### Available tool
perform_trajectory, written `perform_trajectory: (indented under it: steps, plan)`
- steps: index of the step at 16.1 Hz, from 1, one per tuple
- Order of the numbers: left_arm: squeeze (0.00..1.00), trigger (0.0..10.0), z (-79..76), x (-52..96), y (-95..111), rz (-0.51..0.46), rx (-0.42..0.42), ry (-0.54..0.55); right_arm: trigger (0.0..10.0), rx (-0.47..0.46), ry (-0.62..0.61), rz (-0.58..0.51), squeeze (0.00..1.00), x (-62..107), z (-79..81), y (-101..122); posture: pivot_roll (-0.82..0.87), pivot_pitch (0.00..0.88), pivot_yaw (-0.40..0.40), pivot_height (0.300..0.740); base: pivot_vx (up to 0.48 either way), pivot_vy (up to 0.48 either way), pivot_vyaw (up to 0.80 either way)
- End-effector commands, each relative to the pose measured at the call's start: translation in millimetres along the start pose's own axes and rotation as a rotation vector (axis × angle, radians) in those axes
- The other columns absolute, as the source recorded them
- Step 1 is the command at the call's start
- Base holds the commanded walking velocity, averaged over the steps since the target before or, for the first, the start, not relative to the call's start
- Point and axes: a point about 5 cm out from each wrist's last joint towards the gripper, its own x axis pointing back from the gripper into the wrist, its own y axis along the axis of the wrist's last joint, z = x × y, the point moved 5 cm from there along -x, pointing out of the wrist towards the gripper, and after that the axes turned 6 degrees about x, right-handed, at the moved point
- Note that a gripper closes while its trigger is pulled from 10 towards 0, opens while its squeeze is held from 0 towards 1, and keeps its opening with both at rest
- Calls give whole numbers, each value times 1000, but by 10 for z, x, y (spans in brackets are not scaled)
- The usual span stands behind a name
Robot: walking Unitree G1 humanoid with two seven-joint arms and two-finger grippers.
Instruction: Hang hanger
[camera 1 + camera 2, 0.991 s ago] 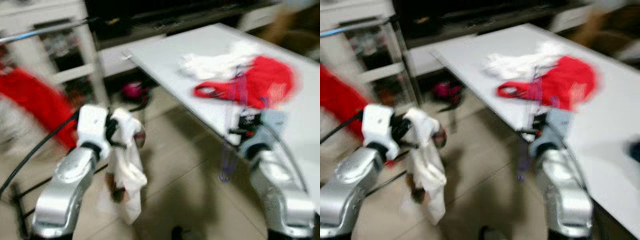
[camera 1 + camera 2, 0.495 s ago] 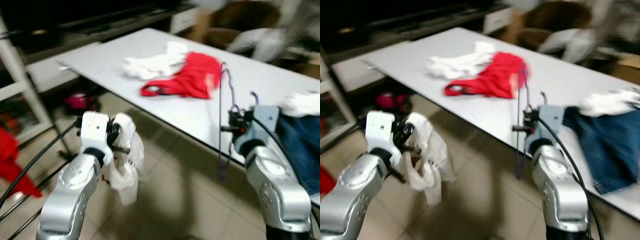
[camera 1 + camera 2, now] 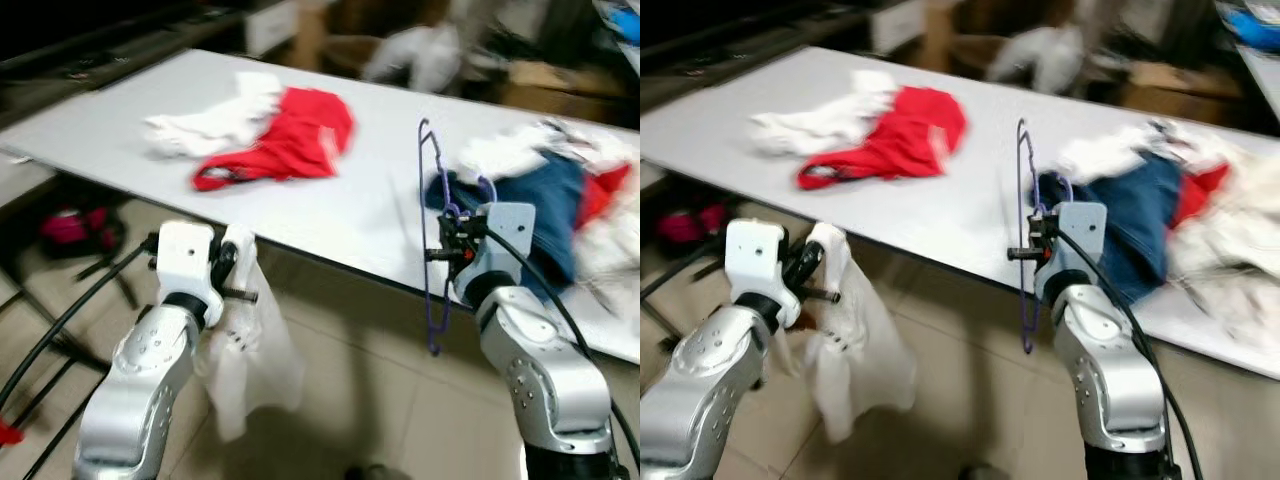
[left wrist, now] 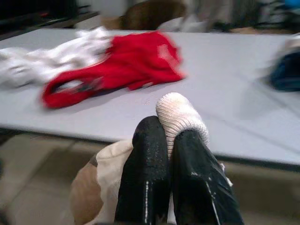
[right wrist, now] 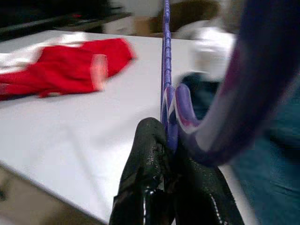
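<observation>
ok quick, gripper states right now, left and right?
Left gripper: fingers closed on a white garment, which hangs toward the floor.
Right gripper: fingers closed on the purple hanger, held upright at the table edge.

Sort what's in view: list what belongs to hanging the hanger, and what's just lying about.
In the job:
purple hanger, clamped in the right pincer
white garment, clamped in the left pincer

Lying about on the table:
red top
white cloth
blue jeans

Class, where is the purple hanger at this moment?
The purple hanger stands upright on the robot's right side, pinched in the right gripper at the near edge of the white table, beside the blue garment.
</observation>
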Motion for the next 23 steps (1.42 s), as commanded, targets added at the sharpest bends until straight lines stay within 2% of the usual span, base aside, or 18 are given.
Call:
perform_trajectory:
  steps: [1,6,10,15,16,17,19,23]
  plan:
    - [0,10000,12,-7,57,-25,-9,1,10000,6,-10,-29,0,7,-19,92,-98,0,11,740,0,0,-800]
    - [0,10000,50,-6,92,-42,-1,16,10000,-1,14,-42,0,-38,45,184,-95,0,3,740,0,0,-800]
    - [0,10000,0,-35,103,-50,-1,4,10000,4,7,-44,0,-26,21,201,-111,0,13,740,0,0,-800]
    - [0,10000,-45,-93,86,-47,-16,-6,10000,-8,31,-19,0,-8,36,173,-130,0,19,740,0,-405,0]
    - [0,10000,-26,-98,92,-53,-5,2,10000,-41,62,-7,0,-9,76,166,-134,0,20,740,0,-281,0]
    - [0,10000,-11,-100,74,-41,28,10,10000,-40,71,-8,0,-1,92,172,-134,0,20,740,0,0,0]
    - [0,10000,-29,-112,62,-38,11,5,10000,-31,73,-15,0,10,87,182,-141,0,19,740,0,0,0]
    - [0,10000,-11,-110,100,-63,13,22,10000,80,40,-58,0,-12,34,250,-141,0,13,740,0,0,0]
